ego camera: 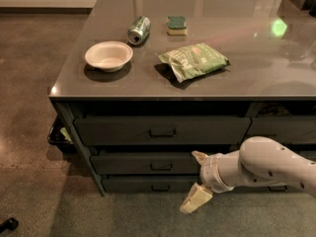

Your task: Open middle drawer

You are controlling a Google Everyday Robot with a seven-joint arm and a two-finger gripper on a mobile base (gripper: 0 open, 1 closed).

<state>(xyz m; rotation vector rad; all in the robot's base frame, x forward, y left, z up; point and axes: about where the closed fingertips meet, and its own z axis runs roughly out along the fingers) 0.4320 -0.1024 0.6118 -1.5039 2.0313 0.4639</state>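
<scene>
Middle drawer [138, 163] sits closed under the table's [247, 83] front edge, nearer the front-left corner. Gripper [197, 179], fingers wide apart, hangs just right of its handle [161, 166] (tiny target). Risk imo: it drifts low and hooks the bottom drawer [128, 184] instead, or slips off.

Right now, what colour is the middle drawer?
The middle drawer is dark grey, seen in the camera view. The open gripper is near its handle.

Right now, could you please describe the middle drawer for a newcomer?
Under the grey counter sit three stacked drawers, with the gripper before their right half. The middle drawer is second down: shorter than the top drawer, taller than the bottom drawer.
</scene>
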